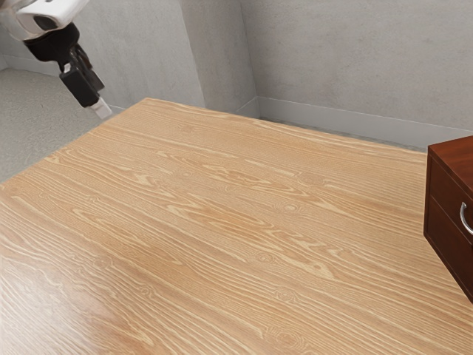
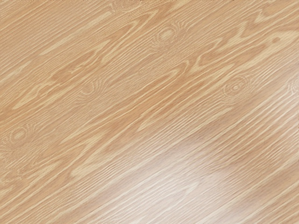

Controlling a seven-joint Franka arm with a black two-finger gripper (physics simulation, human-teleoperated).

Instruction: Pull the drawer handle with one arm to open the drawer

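My arm (image 1: 44, 22) hangs above the far corner of the table (image 1: 222, 222) at the exterior view's upper left, its black hand tilted down toward the wood. My fingers (image 1: 100, 109) end in a pale tip just over the table's edge. From this side I cannot tell how far apart they stand, and nothing shows in their hold.

Well apart from them, at the exterior view's right edge, a dark red-brown cabinet (image 1: 443, 237) stands on the table. 2 drawer fronts show on its face. The upper drawer (image 1: 447, 188) carries a curved silver handle (image 1: 465, 219), cut off by the frame, and sits flush with the front below it.

Under my hand, the wrist view shows bare oak grain of the table (image 2: 117, 93) crossed by a pale sheen.
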